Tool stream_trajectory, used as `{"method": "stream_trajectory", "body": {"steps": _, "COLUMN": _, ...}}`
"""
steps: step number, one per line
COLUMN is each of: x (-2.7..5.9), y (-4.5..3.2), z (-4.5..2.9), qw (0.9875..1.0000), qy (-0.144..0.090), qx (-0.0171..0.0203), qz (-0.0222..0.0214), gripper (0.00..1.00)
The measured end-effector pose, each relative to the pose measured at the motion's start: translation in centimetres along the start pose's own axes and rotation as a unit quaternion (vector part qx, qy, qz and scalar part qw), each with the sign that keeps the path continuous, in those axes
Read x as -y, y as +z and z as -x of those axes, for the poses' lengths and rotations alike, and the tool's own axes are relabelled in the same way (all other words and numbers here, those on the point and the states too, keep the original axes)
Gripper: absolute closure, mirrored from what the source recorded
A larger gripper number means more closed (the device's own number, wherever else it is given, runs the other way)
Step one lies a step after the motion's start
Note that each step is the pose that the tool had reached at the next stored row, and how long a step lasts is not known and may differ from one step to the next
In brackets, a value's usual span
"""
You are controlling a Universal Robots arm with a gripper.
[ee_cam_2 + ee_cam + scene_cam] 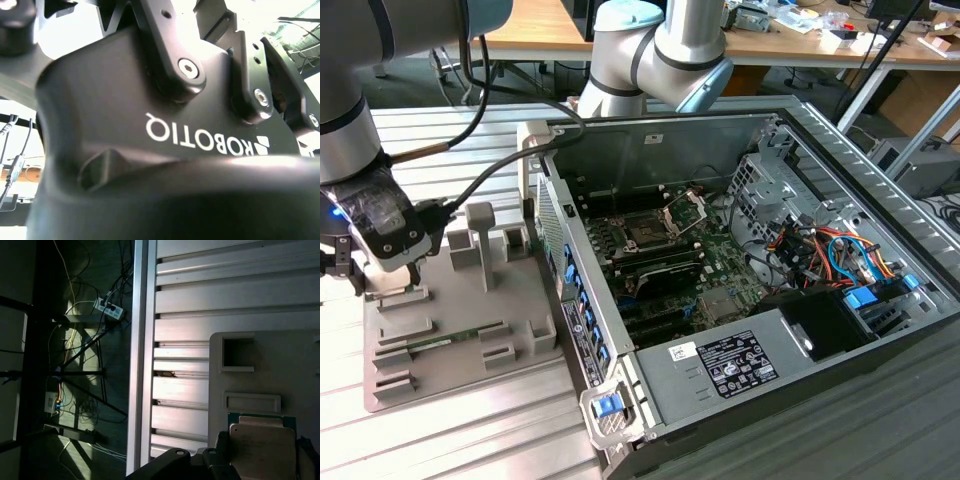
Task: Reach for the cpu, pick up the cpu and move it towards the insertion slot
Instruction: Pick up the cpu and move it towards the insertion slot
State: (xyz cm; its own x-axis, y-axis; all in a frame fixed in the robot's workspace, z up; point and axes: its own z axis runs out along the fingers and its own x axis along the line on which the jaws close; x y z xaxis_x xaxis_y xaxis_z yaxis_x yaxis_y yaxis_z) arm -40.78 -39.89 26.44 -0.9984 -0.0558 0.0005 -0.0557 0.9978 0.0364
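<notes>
**Exterior view: gripper low over the tray at nine o'clock, cpu under it**

In the exterior view, the gripper (375, 275) hangs close above the far corner of the grey tray (450, 300), at nine o'clock in the picture. The jaws are clenched on the cpu. In the first wrist view, the gripper (262, 457) sits right over the cpu (260, 437), with a finger against either side.

For room, look toward three o'clock from the gripper. Two upright posts (480, 240) rise from the tray. Just past them, the case wall (570, 290) stands between the tray and the board. The insertion slot (645, 232) lies inside the open computer case (900, 390), well apart from the gripper. It is a dark square in a silver frame, with its bracket (686, 208) tipped up at the slot's one o'clock. A green memory stick (440, 342) lies in the tray at the gripper's five o'clock.

The first wrist view shows the tray (300, 380) near the edge of the slatted tabletop (225, 290). Beyond that edge is the floor (75, 440), with a power strip (111, 311) and loose cables.

The cpu is flat and square, with a pale tan-grey top in shade. A thin green edge shows along one side, and it lies beside the tray's rectangular recesses.
</notes>
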Motion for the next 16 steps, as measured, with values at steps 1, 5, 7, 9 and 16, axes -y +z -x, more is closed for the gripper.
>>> {"method": "stream_trajectory", "body": {"steps": 1, "x": 0.00, "y": -0.02, "z": 0.00, "qw": 1.0000, "qy": 0.000, "qx": 0.0000, "qz": 0.0000, "gripper": 0.45}}
{"method": "stream_trajectory", "body": {"steps": 5, "x": -0.01, "y": -0.10, "z": 0.00, "qw": 1.0000, "qy": 0.000, "qx": 0.0000, "qz": 0.0000, "gripper": 0.45}}
{"method": "stream_trajectory", "body": {"steps": 7, "x": -0.01, "y": -0.16, "z": 0.00, "qw": 1.0000, "qy": 0.000, "qx": 0.0000, "qz": 0.0000, "gripper": 0.45}}
{"method": "stream_trajectory", "body": {"steps": 9, "x": -0.01, "y": -0.24, "z": 0.00, "qw": 1.0000, "qy": 0.000, "qx": 0.0000, "qz": 0.0000, "gripper": 0.45}}
{"method": "stream_trajectory", "body": {"steps": 16, "x": -0.02, "y": -0.37, "z": 0.00, "qw": 1.0000, "qy": 0.000, "qx": 0.0000, "qz": 0.0000, "gripper": 0.45}}
